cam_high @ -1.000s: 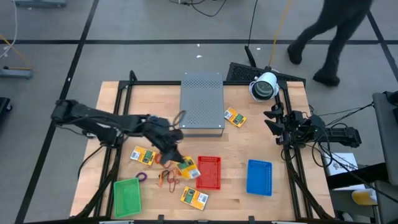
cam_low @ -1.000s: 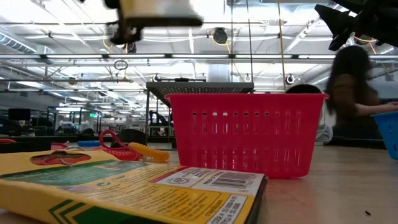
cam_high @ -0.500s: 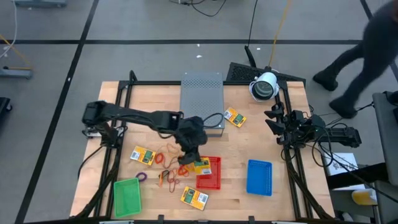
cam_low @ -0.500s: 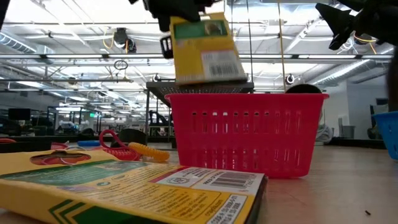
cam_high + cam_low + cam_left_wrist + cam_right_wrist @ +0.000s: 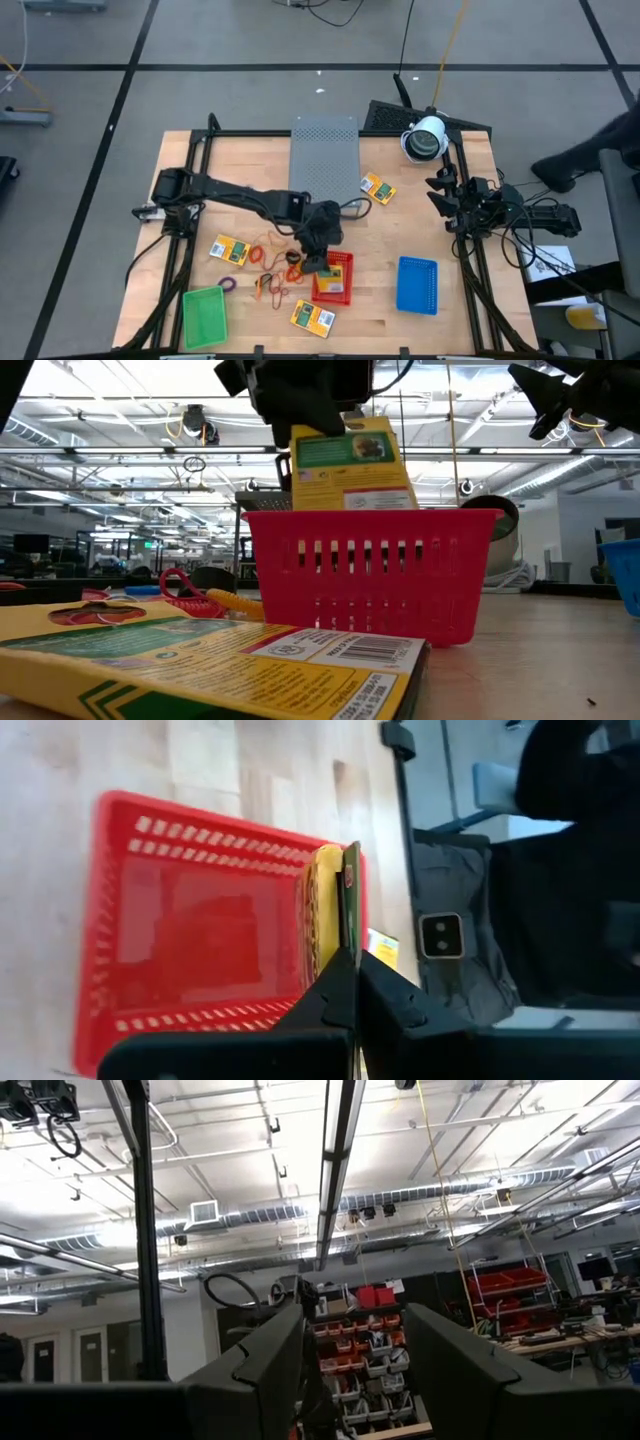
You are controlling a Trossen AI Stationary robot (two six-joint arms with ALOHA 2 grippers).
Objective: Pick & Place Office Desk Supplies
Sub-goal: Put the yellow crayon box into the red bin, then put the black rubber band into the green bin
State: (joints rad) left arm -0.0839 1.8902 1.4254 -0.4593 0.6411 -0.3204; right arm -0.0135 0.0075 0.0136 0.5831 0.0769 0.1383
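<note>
Low view shows the left claw (image 5: 340,422) clamped on the top edge of a yellow-and-green packet (image 5: 352,465), which hangs upright with its lower part already inside the red mesh tray (image 5: 365,575). From the left wrist view the two dark fingers (image 5: 325,1005) pinch the packet's thin edge, the tray floor lying to the left of the fingertips. The packet looks like a light, stiff cardboard sleeve: it keeps its flat shape hanging from one edge, so a narrow pinch across its thickness seems enough, and it should drop cleanly once let go. Its printed faces are probably smooth, so a hold near an edge rather than on the broad face looks safer.

Just beside the claw, on the side away from the tray, thin rubber-band loops (image 5: 268,285) lie on the worktop (image 5: 400,225); these are soft and limp and would likely need a fingertip hooked through or a pinch flat against the wood. Another packet (image 5: 312,316) lies flat near the tray, one more (image 5: 231,250) farther off beyond the loops.

The right claw (image 5: 441,194) waits well apart, raised at the worktop's far edge, its fingers spread and holding nothing.
</note>
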